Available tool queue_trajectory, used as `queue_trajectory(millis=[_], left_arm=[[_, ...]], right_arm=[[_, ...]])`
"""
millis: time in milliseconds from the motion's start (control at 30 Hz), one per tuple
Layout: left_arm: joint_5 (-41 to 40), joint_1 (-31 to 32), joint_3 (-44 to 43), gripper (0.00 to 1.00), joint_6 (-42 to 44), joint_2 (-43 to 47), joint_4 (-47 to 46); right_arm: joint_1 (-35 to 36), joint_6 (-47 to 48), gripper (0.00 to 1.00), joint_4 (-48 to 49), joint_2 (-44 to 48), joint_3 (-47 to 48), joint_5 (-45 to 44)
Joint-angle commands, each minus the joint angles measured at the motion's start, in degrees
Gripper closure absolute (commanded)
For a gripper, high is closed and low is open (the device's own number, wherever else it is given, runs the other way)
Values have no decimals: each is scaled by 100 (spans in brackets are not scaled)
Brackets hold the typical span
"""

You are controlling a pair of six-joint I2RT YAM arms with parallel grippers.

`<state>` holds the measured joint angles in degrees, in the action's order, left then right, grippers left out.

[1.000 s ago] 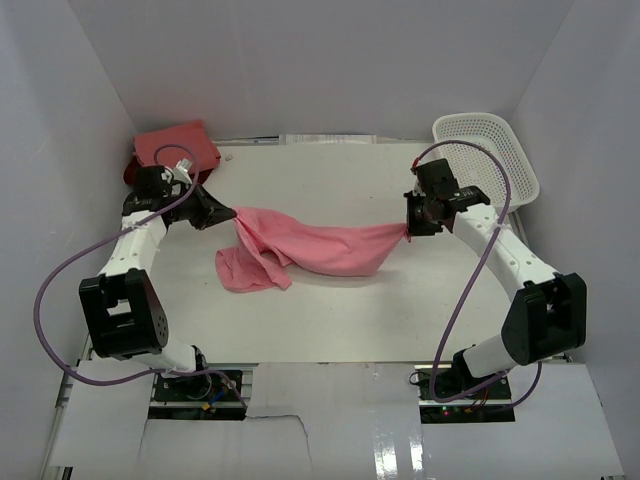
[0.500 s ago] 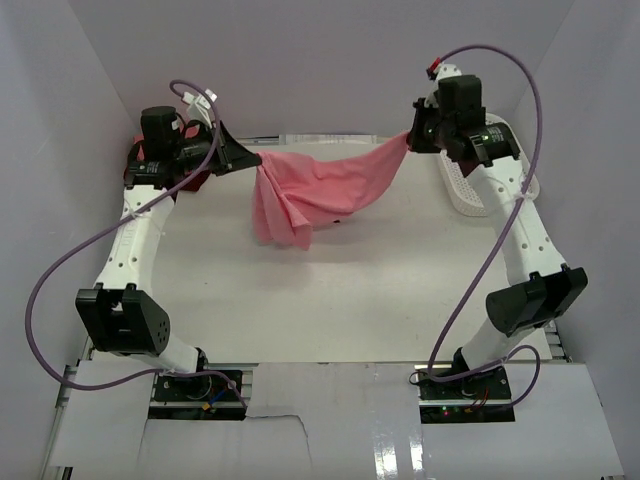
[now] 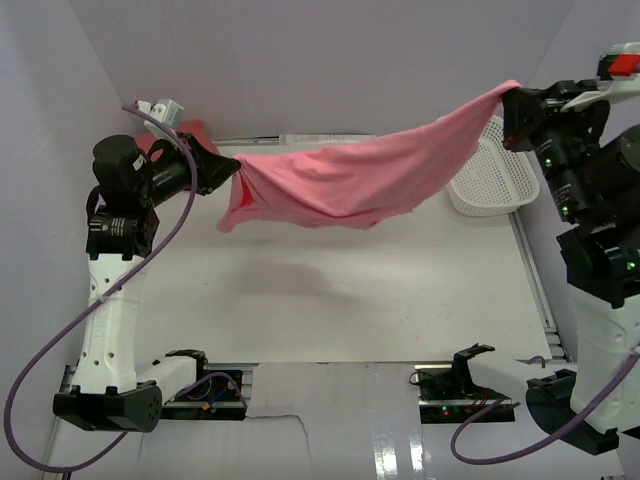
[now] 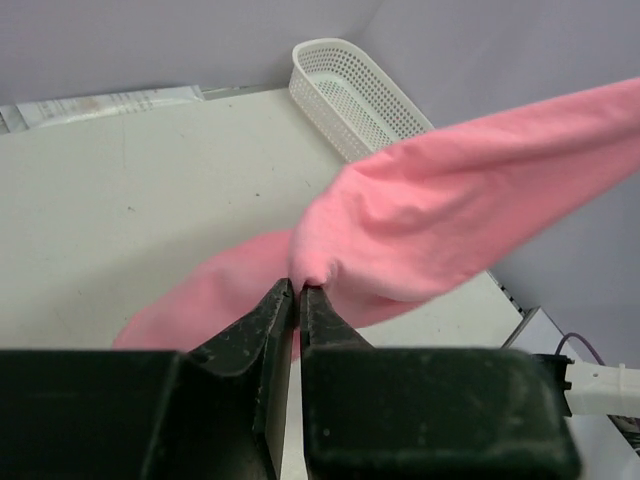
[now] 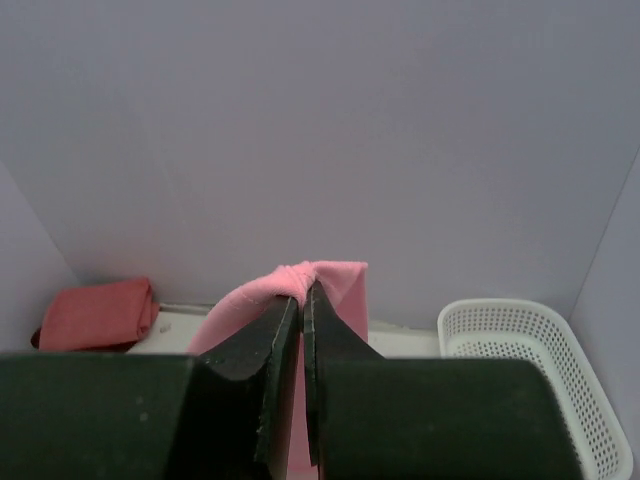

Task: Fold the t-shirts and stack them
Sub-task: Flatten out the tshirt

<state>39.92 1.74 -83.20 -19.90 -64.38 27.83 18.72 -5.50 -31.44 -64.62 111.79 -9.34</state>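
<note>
Rose pink shirt (image 3: 350,180): stretched in the air between both claws | left gripper (image 3: 233,172): clenched on its left end | right gripper (image 3: 513,100): clenched on its raised right end

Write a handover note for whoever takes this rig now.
Left pincer: shut on one end of the rose pink t-shirt.
Right pincer: shut on the other end.
Shirt hangs stretched in the air between them, above the table, unfolded.
Done: salmon t-shirt folded in the far left corner, dark red cloth under it.
Left: lay the pink one flat, fold it, stack it there.
</note>
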Motion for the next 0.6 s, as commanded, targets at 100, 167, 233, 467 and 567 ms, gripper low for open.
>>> queue_trajectory(millis=[100,167,233,467,567], left_arm=[[278,2,848,81,101,22,108],[323,2,1024,81,109,31,161],[367,20,1156,78,118,48,161],[306,28,912,79,144,-663,371],[446,89,657,77,162,-1006,530]], right_arm=[[-26,58,92,-11,-77,1,-112],[-26,14,92,-11,-95,-34,-94],[-26,-30,92,-90,-199,-8,-50],[-26,-267,92,-486,-1139,177,651],[-26,-294,92,-477,-1342,264,889]])
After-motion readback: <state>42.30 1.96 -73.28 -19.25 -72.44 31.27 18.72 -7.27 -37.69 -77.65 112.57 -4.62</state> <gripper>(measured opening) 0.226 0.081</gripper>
